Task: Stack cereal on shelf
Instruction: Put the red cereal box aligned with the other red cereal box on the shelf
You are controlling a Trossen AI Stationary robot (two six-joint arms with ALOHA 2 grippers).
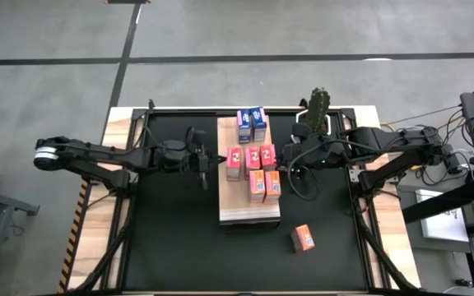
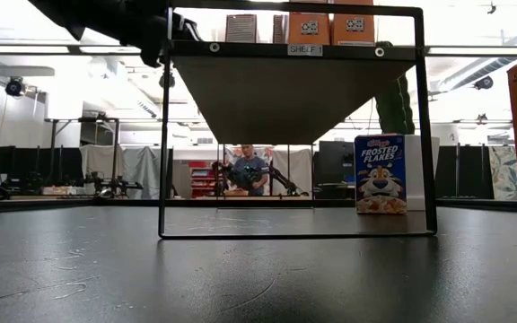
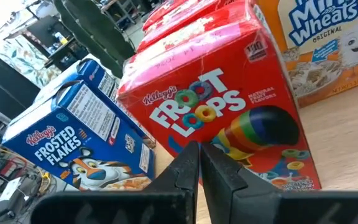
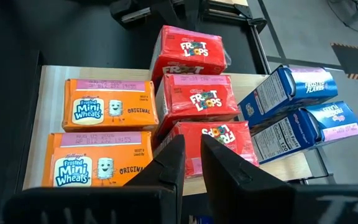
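Note:
The shelf (image 1: pixel 230 210), a light wood board on a black frame, carries several upright cereal boxes. There are blue Frosted Flakes (image 1: pixel 251 125), red Froot Loops (image 1: pixel 253 158) and orange Mini Wheats (image 1: pixel 264 186). My left gripper (image 1: pixel 220 159) is shut at the shelf's left side, its tips (image 3: pixel 199 155) right in front of a Froot Loops box (image 3: pixel 229 99). My right gripper (image 4: pixel 193 149) hangs above the shelf's right side, its fingers a narrow gap apart with nothing between them. One orange box (image 1: pixel 303 238) stands on the mat. My left gripper comes nearly level from the table's left, and its shut fingertips (image 3: pixel 188 158) stand at the lower part of the Froot Loops box's printed front (image 3: pixel 191 127). I cannot tell whether they touch it.
A cactus in a white pot (image 1: pixel 318 108) stands behind the right arm, with a Frosted Flakes box (image 2: pixel 380 173) beside it on the black mat (image 1: pixel 171 238). The shelf's black frame legs (image 2: pixel 162 135) stand on the mat. A person shows far behind the table (image 2: pixel 245 170).

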